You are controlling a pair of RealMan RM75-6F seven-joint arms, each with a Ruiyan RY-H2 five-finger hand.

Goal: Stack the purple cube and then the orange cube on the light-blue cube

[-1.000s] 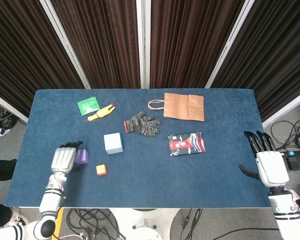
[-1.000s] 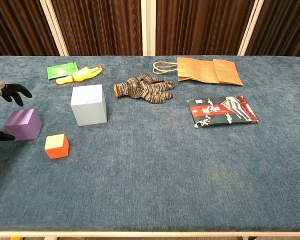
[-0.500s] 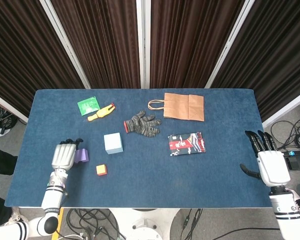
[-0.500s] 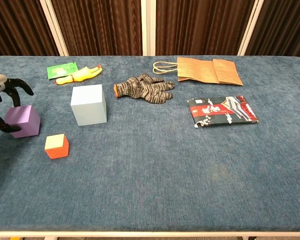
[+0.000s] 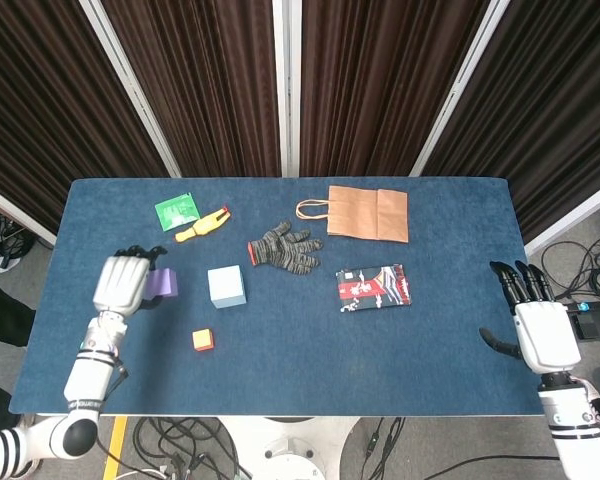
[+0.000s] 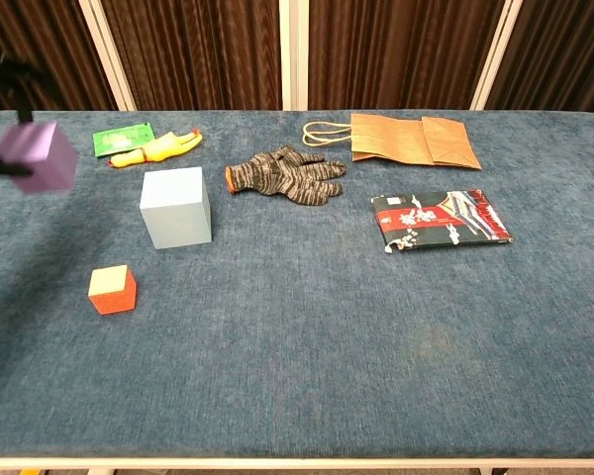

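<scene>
My left hand [image 5: 122,283] grips the purple cube [image 5: 162,284], which hangs in the air at the far left [image 6: 40,156], well above the table and left of the light-blue cube [image 5: 226,286] [image 6: 176,206]. The light-blue cube stands on the cloth with nothing on top of it. The small orange cube [image 5: 203,340] [image 6: 112,289] sits nearer the front edge, in front and to the left of the light-blue one. My right hand [image 5: 540,328] hovers open off the table's right end, fingers spread and holding nothing.
On the blue table [image 5: 400,340] lie a patterned glove [image 5: 285,249], a brown paper bag [image 5: 365,213], a printed packet [image 5: 372,287], a yellow toy [image 5: 202,226] and a green packet [image 5: 177,210], all behind or right of the cubes.
The left hand closed on the purple cube and lifted it off the cloth, carrying it up and away from the front edge. The right hand stayed where it was.
</scene>
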